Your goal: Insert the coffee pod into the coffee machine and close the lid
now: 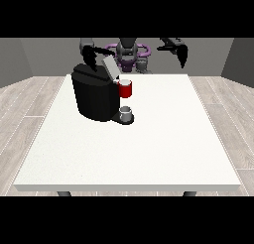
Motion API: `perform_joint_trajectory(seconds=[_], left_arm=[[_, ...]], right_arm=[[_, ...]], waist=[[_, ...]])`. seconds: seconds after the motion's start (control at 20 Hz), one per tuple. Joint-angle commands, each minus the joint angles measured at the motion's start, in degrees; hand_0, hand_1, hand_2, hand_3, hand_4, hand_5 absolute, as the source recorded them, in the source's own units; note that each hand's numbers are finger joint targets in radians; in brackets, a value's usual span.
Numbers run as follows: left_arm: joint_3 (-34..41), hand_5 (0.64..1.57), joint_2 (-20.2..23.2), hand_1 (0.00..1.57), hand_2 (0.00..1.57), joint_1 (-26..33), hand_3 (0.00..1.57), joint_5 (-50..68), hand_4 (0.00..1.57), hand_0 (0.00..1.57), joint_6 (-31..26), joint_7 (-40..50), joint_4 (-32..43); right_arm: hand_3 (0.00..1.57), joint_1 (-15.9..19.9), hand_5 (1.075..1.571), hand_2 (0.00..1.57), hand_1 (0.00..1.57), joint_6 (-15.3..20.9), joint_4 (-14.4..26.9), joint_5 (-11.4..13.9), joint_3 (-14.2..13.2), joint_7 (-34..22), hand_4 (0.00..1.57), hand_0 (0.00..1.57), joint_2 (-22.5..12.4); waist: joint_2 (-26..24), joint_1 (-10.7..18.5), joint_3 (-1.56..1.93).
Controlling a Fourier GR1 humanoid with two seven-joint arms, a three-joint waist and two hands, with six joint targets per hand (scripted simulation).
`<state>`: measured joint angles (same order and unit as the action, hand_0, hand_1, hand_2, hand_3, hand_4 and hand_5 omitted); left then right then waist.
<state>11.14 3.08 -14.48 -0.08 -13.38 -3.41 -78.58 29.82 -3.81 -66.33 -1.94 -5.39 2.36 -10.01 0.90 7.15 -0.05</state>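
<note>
Pod looks seated in the machine; lid not yet closed.

The coffee machine (pixel 95 96) stands on the white surface (pixel 149 153), toward the view's left. Its grey lid (pixel 110 67) is tilted up, open. A red holder (pixel 125 89) sits at the machine's front, above a small grey cup (pixel 126 110); the coffee pod seems to rest in its top, too small to be sure. The hand at the view's left (pixel 90 57) hangs just behind the lid, empty; finger state cannot be told. The hand at the view's right (pixel 181 53) hangs well apart, fingers pointing down, relaxed, holding nothing. Judgement: insertion likely done; closing the lid remains.
</note>
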Motion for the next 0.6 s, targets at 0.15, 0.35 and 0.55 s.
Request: perform_joint_trajectory(seconds=[0.15,0.35,0.55], left_arm=[[-1.3,1.571,0.1,0.00,0.00,-1.5,0.00,0.8,0.12,0.00,1.5,-0.6,-1.7],[1.5,1.571,4.9,0.00,0.00,-1.0,0.00,2.9,0.00,0.00,-1.3,-0.4,0.1],[0.2,1.571,3.8,0.00,0.00,-2.1,0.00,2.8,0.00,0.00,0.1,0.0,-0.6]], right_arm=[[0.00,5.8,1.571,0.00,0.00,0.6,5.2,2.3,-0.5,2.1,0.00,0.00,-0.5],[0.00,4.5,1.571,0.00,0.00,0.5,5.2,2.5,0.7,3.3,0.04,0.00,1.7],[0.00,8.6,1.571,0.00,0.00,1.3,7.6,3.0,0.0,2.3,0.00,0.00,1.4]], waist=[[4.0,0.5,0.06],[3.1,-0.6,0.05],[4.5,1.0,0.06]])
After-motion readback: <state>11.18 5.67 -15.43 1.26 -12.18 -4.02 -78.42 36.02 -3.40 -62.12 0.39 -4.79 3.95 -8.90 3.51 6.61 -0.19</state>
